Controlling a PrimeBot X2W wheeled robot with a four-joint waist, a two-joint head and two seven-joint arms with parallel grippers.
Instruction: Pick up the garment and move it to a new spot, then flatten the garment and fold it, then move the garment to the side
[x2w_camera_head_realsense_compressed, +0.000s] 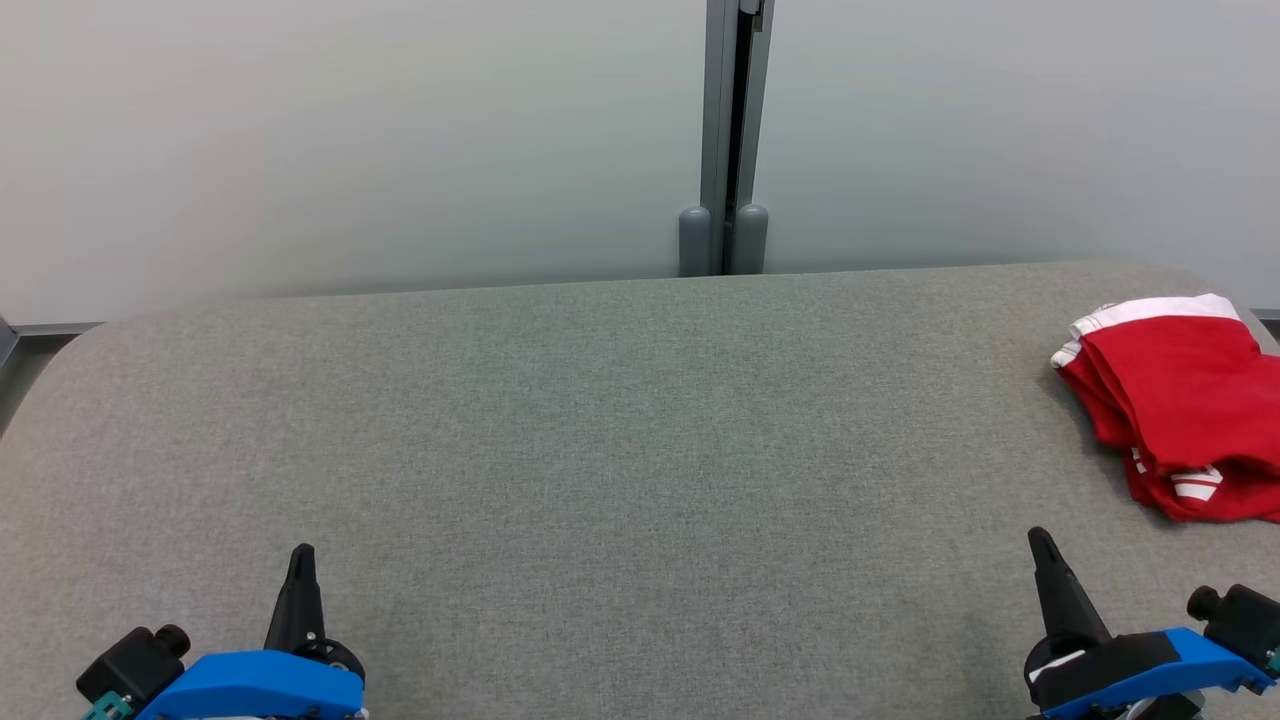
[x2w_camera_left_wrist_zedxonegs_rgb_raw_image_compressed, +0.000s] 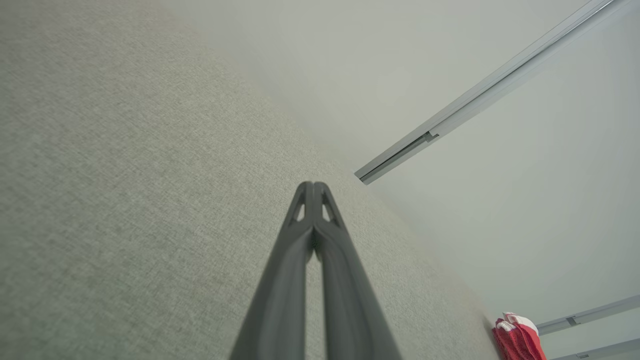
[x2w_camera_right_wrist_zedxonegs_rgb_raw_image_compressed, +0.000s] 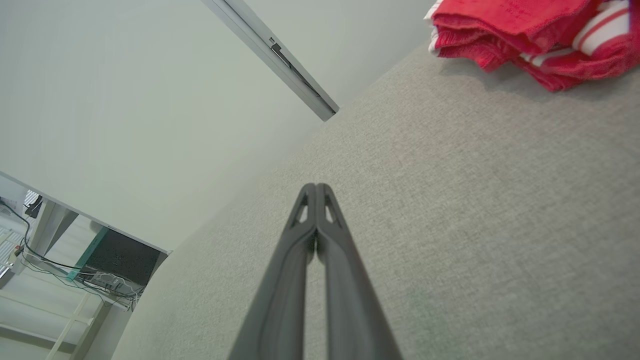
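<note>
1. Two dark, long-fingered pincers sit low over the surface, the left pincer and the right pincer. Each has its fingers pressed together and nothing caught between them.
2. Left wrist view: the left pincer has its tips touching, with a thin slit lower down between the fingers and bare cloth beneath.
3. Right wrist view tells the same story: the right pincer is closed on nothing and points out across the surface.
4. And there's the red folded cloth garment with white stripes! It lies ahead of the right pincer and off to its outer side, near it but apart, and well away from the left pincer.
5. From the right wrist, the garment lies in stacked layers beyond the fingertips. From the left wrist it is a small red bundle at the far edge.
6. The wide grey woven-fabric tabletop with rounded corners spreads flat ahead of both pincers.
7. Beyond the fingertips, pale grey wall panels rise behind the far edge. A grey metal upright post joins them, ahead and between the two pincers.
8. Past the table's end in the right wrist view stands a white-legged stand with a dark panel and loose cables.
</note>
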